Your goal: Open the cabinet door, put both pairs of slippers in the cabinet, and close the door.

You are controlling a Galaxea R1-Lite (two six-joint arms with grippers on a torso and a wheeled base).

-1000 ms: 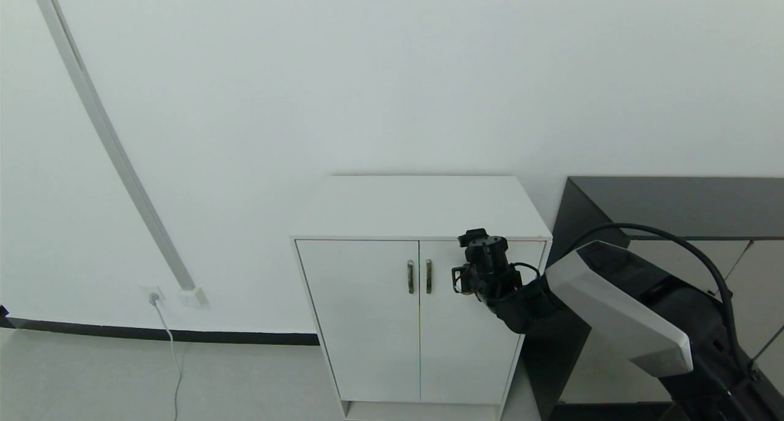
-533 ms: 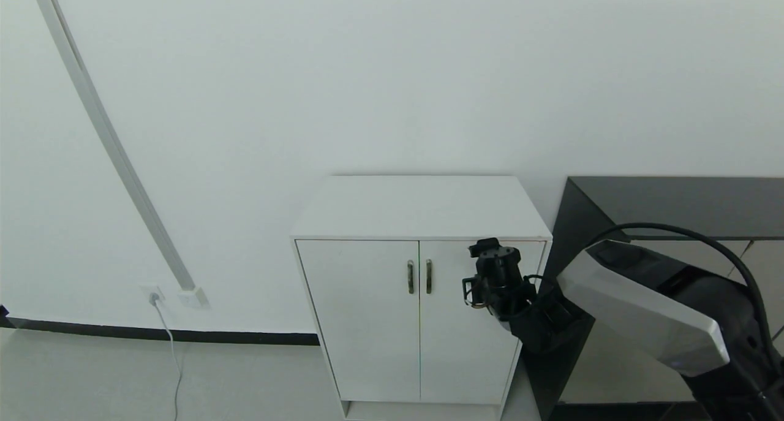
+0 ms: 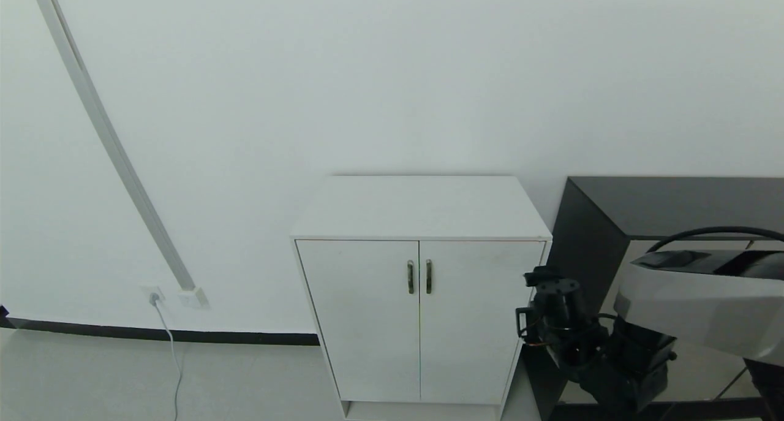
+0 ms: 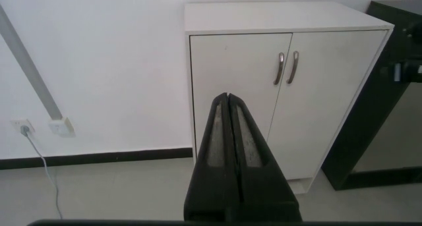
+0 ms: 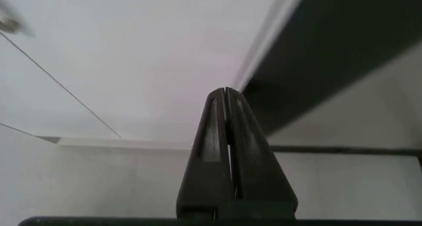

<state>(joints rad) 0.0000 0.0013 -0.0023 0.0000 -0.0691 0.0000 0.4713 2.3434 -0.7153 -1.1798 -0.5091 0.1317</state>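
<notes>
The upright handle (image 3: 429, 276) of the closed right door (image 3: 471, 329) is found left of and above the right end effector (image 5: 227, 97), clenched empty and the nearer one.

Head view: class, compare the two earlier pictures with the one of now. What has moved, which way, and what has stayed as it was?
The right pincer drew back from the front of the right door, near the handles, and sank rightward to the lower right edge of the cabinet, before the dark unit. It is shut and holds nothing. Both doors stayed shut; the cabinet did not shift.
</notes>
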